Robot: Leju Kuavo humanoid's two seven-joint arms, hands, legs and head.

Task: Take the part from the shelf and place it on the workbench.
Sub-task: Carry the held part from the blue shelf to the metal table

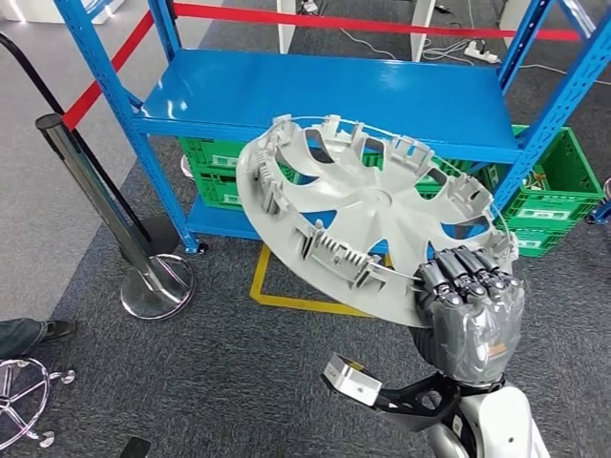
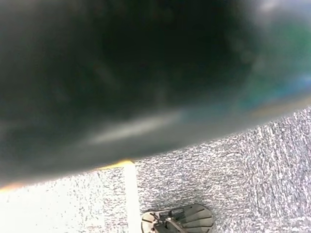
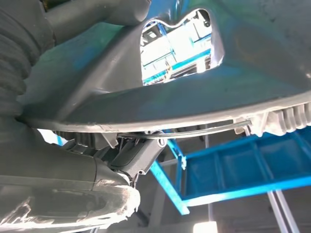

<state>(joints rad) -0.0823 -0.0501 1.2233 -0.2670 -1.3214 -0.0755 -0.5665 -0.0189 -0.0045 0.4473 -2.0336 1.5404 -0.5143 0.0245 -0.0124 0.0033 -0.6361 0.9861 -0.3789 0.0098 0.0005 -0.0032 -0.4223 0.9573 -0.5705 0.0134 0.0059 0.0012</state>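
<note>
Gripping the hubcap [image 1: 360, 205] by its rim, our right hand [image 1: 472, 310] must keep it level, clearing the shelf [image 1: 317, 91].

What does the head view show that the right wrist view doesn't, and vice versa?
Head view only: the whole grey wheel cover held at its rim by the right hand, green crates under the shelf, a stanchion post and yellow floor tape.
Right wrist view only: the thumb beneath the rim.
Both: wheel cover, right hand, blue shelf.
</note>
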